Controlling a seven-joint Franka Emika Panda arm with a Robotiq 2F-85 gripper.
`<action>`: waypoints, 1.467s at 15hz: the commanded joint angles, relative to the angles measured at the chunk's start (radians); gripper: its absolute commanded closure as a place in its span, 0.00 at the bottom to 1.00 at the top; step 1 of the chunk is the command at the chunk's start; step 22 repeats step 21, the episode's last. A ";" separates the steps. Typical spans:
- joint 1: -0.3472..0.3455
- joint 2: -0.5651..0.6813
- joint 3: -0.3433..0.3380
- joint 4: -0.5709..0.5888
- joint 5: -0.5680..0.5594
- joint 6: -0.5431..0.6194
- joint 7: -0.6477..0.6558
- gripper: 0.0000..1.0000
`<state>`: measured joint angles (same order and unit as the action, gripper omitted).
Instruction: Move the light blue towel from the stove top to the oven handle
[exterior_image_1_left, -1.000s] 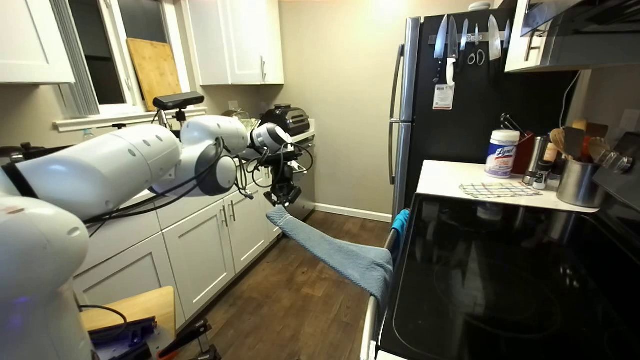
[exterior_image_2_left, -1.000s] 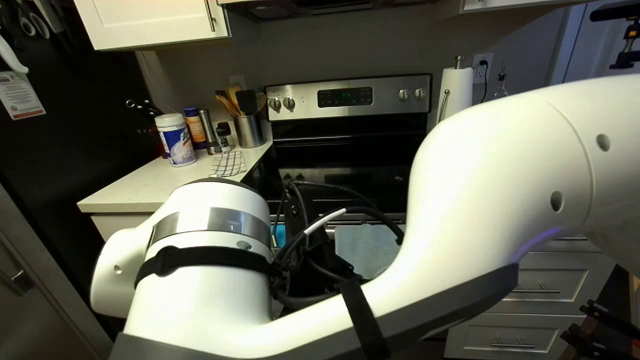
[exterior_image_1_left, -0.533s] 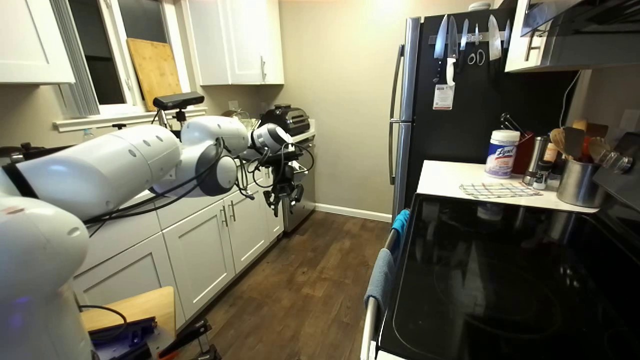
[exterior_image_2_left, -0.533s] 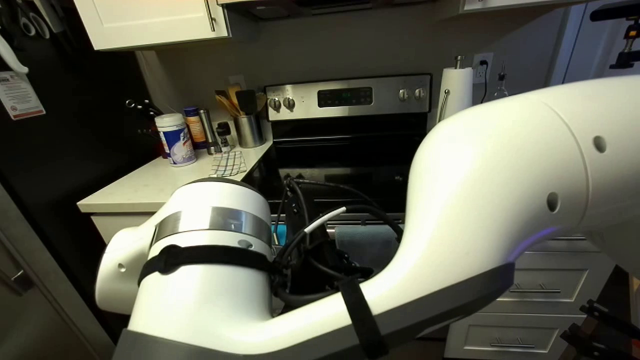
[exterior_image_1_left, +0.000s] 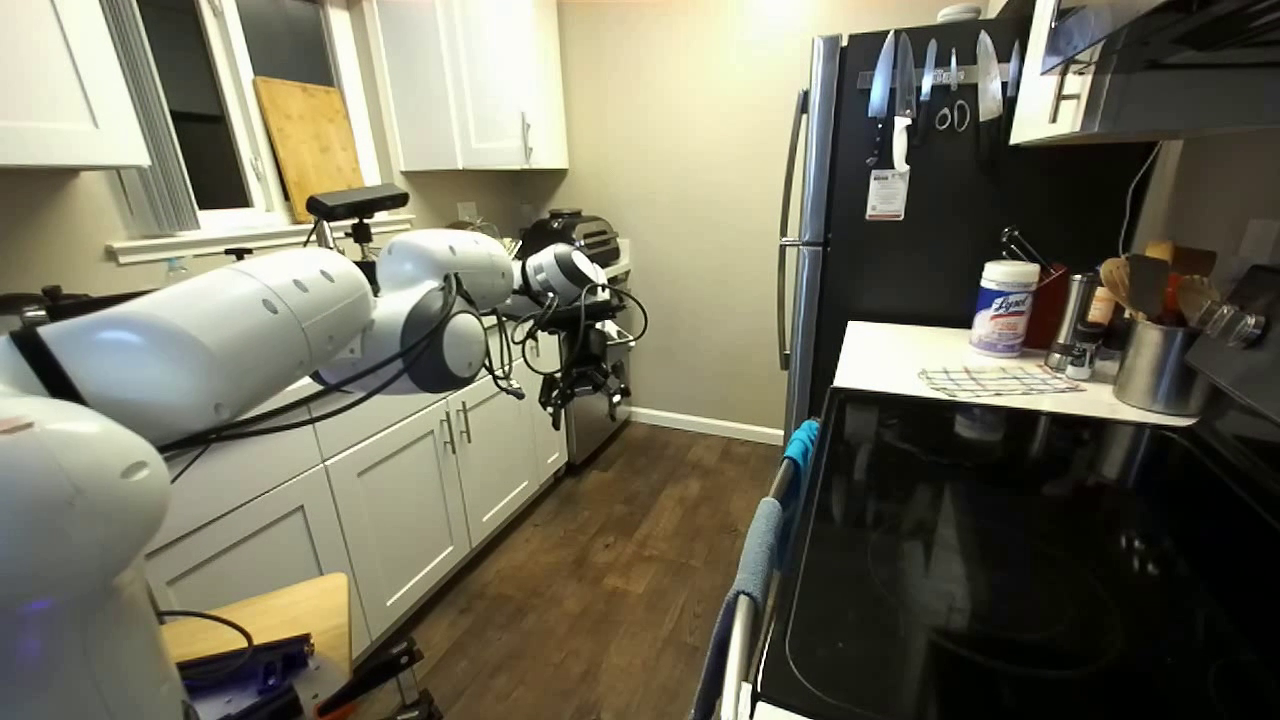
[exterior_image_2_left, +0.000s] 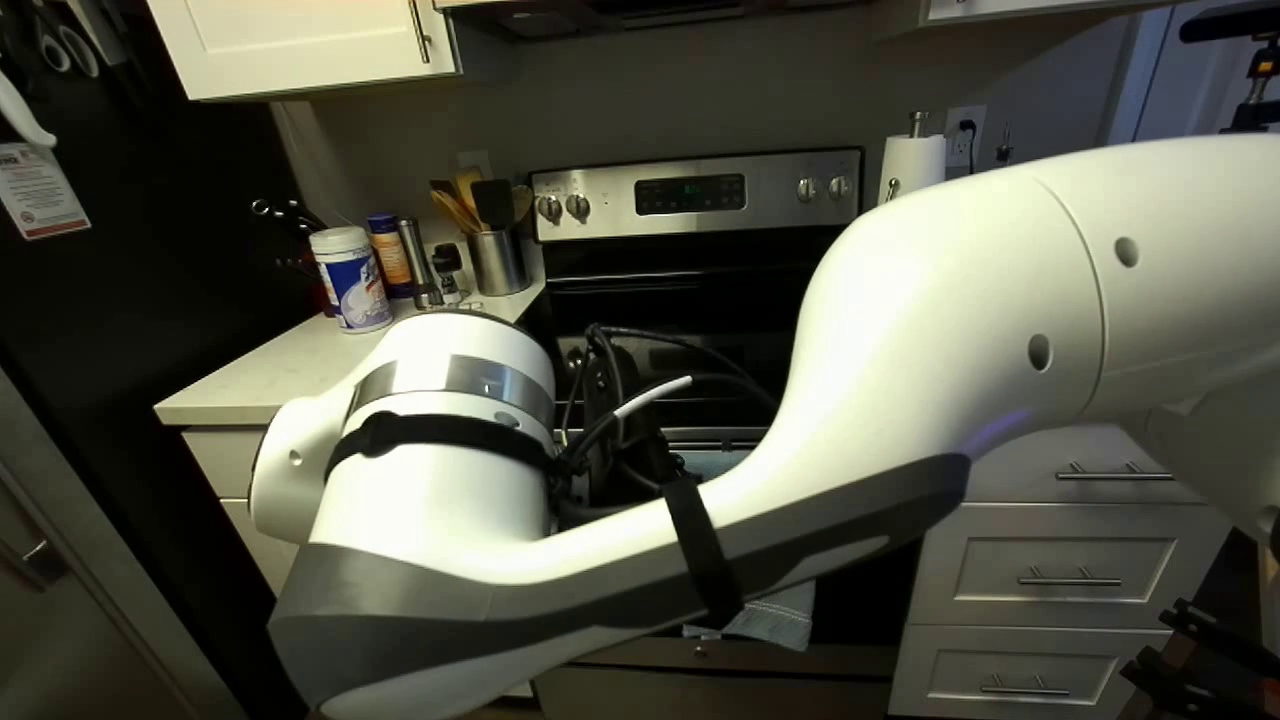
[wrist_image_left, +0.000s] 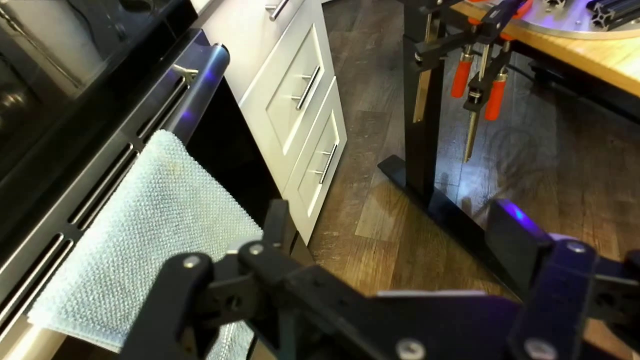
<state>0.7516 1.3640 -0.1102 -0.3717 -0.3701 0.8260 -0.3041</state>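
The light blue towel hangs over the oven handle, draped down the oven front. Its lower end shows below the arm in an exterior view. From the wrist, the towel lies across the handle bar at the left. My gripper stands open, away from the towel and out over the floor side. Its fingers are spread wide with only floor between them in the wrist view. The black stove top has no towel on it.
A brighter blue cloth hangs farther along the handle. White cabinets line the side behind the gripper. Clamps with orange grips are fixed to a wooden tabletop. A wipes tub stands on the counter.
A second ago my gripper was shut on the towel's end, stretching it out from the handle. It has opened and let go; the towel has dropped, and the arm has shifted slightly toward the stove.
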 joint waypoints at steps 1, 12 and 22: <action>-0.060 -0.046 0.019 -0.014 0.030 -0.010 -0.005 0.00; -0.327 -0.139 0.126 -0.010 0.230 0.000 0.100 0.00; -0.347 -0.160 0.157 -0.009 0.272 0.014 0.133 0.00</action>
